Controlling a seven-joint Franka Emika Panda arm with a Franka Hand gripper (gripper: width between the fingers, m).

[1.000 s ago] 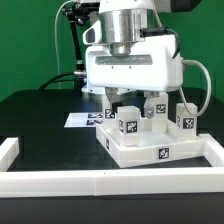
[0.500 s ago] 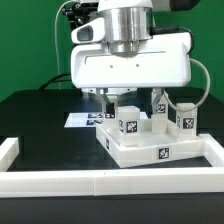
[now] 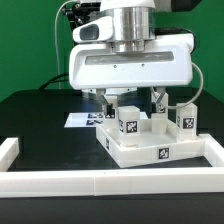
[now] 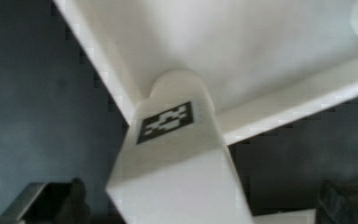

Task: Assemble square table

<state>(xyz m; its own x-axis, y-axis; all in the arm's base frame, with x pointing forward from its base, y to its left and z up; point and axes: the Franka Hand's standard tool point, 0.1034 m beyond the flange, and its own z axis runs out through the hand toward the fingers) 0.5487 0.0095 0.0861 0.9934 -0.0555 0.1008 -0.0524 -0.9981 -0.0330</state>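
Nearest us in the exterior view, the white border rail [image 3: 60, 181] runs along the front edge; just behind it sits the square table top [image 3: 150, 150], upside down on the black table [image 3: 40, 125], tag facing us on its front wall; we see legs standing up from it: the near leg [image 3: 128, 121] by the front corner on the exterior view's left, and a second leg [image 3: 186, 117] toward the exterior view's right; two others show at the back, below the gripper.

Above those, the gripper [image 3: 128, 98] hangs with jaws spread wide, gripping nothing; the fingers straddle the space over the near leg without touching it, as far as we can tell.

What changed: over the last second the wrist housing has turned in place, so it now fills more of the upper frame; the jaw width has not changed; top and legs have not shifted.

Wrist view agrees: a tagged leg [image 4: 167, 140] stands upright below the camera, table top rim [image 4: 247, 50] behind it, dark finger tips at the frame edge, clear of the leg.

Farthest back, the marker board [image 3: 85, 119] lies flat behind the top.

We read this as an open-jawed pause over a seated leg; next is probably another leg or a tighten pass; risk is knocking the leg.
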